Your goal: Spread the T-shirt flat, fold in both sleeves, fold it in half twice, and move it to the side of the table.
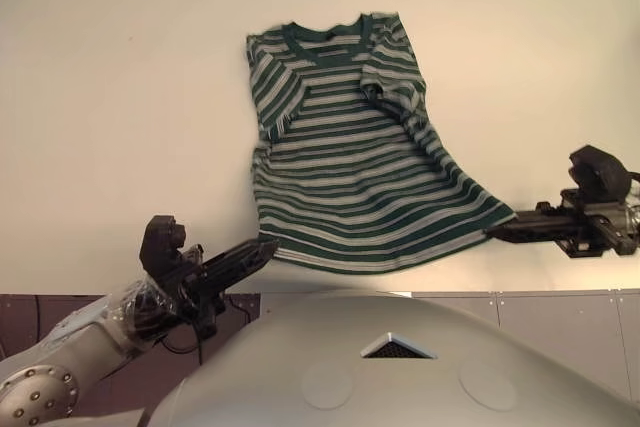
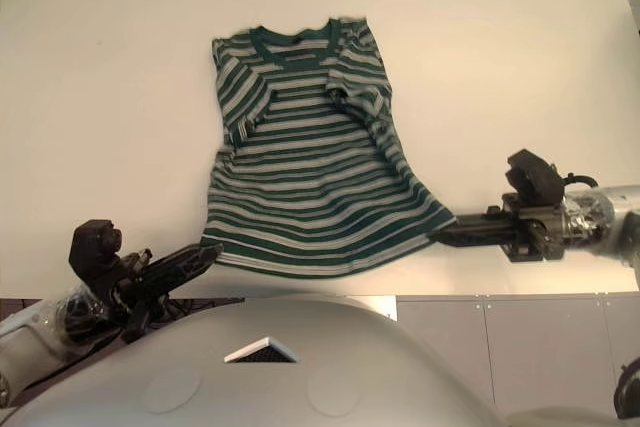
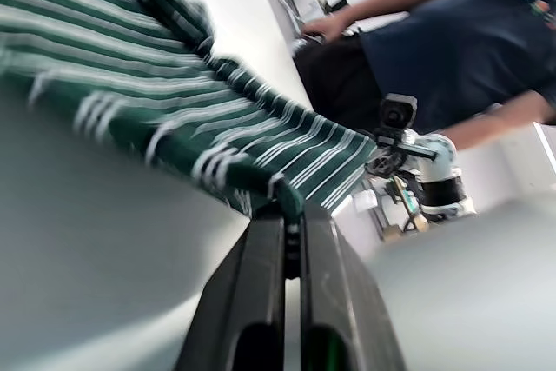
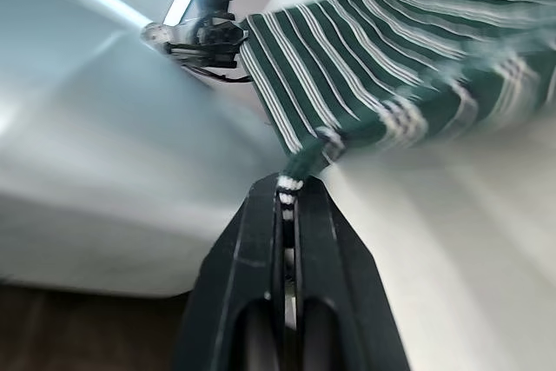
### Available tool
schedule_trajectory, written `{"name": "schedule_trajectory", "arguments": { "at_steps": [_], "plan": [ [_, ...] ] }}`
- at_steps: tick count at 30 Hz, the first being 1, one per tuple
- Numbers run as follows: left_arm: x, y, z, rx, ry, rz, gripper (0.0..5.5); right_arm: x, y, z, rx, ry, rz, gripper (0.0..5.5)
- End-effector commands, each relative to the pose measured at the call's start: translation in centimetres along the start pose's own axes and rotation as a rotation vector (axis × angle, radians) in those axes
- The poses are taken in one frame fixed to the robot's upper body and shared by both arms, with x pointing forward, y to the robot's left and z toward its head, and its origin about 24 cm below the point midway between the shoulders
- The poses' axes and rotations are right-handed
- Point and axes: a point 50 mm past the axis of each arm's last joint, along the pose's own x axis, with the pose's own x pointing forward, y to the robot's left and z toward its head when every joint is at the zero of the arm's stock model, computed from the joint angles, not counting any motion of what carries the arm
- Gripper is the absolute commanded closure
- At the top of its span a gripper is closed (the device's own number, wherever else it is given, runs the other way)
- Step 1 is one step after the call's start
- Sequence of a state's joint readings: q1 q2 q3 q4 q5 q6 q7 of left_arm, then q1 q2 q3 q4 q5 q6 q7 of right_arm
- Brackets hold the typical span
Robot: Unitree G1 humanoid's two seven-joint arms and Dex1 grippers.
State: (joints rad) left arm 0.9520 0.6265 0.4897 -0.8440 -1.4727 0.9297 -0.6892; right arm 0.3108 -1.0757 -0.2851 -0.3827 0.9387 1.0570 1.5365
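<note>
Lying on the cream table (image 1: pixel 120 97), a green-and-white striped T-shirt (image 1: pixel 345 167) has its collar far and its hem near. The left gripper (image 1: pixel 268 247) is clamped on the near left hem corner, the right gripper (image 1: pixel 492 234) on the near right corner.

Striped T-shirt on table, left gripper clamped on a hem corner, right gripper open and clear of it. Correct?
No. The right gripper is shut on the other hem corner of the T-shirt, as the right wrist view shows. The rest holds: the left gripper is clamped on its hem corner, and the T-shirt lies on the table.
</note>
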Motion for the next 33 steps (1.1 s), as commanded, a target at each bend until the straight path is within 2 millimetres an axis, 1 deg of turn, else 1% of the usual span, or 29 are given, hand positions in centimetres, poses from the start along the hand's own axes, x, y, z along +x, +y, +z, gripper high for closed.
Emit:
{"name": "schedule_trajectory", "arguments": {
  "at_steps": [1,2,4,7,10,12,14,15,17,18,20,21,23,25,26,28,33],
  "plan": [
    [0.5,-0.1,3.6,0.120,-0.107,-0.030,5.48,0.3,0.2,3.1,-0.077,-0.068,0.016,5.50],
    [0.8,0.4,5.2,0.144,-0.154,-0.022,5.48,0.5,-0.4,4.3,-0.097,-0.106,0.001,5.50],
    [1.7,1.6,8.7,0.177,-0.235,-0.002,5.48,0.4,-2.1,7.3,-0.106,-0.225,-0.049,5.50],
    [4.0,3.6,12.9,0.212,-0.308,0.061,5.48,0.9,-4.2,11.6,-0.122,-0.367,-0.091,5.50],
    [5.8,6.8,15.8,0.195,-0.338,0.185,5.48,2.5,-6.7,15.2,-0.135,-0.442,-0.197,5.50],
    [6.6,9.3,17.3,0.166,-0.351,0.281,5.48,3.7,-9.5,16.7,-0.152,-0.449,-0.371,5.50],
    [7.7,11.3,18.4,0.140,-0.365,0.342,5.48,4.9,-11.8,17.2,-0.141,-0.430,-0.495,5.50],
    [8.3,12.0,18.8,0.139,-0.362,0.358,5.48,5.4,-12.7,17.3,-0.128,-0.417,-0.527,5.50],
    [9.9,13.4,19.6,0.135,-0.349,0.382,5.48,5.9,-14.5,17.1,-0.104,-0.394,-0.616,5.50],
    [10.8,13.7,19.9,0.139,-0.342,0.379,5.48,5.9,-15.2,16.9,-0.095,-0.382,-0.656,5.50],
    [12.8,13.7,20.8,0.164,-0.330,0.353,5.48,5.5,-16.2,16.5,-0.088,-0.380,-0.706,5.50],
    [13.4,13.5,21.1,0.174,-0.329,0.340,5.48,5.3,-16.3,16.6,-0.096,-0.404,-0.710,5.50],
    [14.1,12.8,21.8,0.204,-0.326,0.303,5.48,4.4,-15.2,18.1,-0.125,-0.533,-0.621,5.50],
    [14.0,12.2,22.1,0.228,-0.315,0.278,5.48,3.5,-13.7,19.3,-0.154,-0.606,-0.513,5.50],
    [13.9,12.2,22.0,0.233,-0.304,0.278,5.48,3.2,-13.4,19.4,-0.157,-0.613,-0.496,5.50],
    [13.9,12.8,21.6,0.231,-0.279,0.303,5.48,3.1,-13.6,19.1,-0.152,-0.591,-0.516,5.50],
    [14.3,15.1,20.4,0.194,-0.233,0.403,5.48,4.8,-15.8,17.3,-0.090,-0.450,-0.647,5.50]
  ]
}}
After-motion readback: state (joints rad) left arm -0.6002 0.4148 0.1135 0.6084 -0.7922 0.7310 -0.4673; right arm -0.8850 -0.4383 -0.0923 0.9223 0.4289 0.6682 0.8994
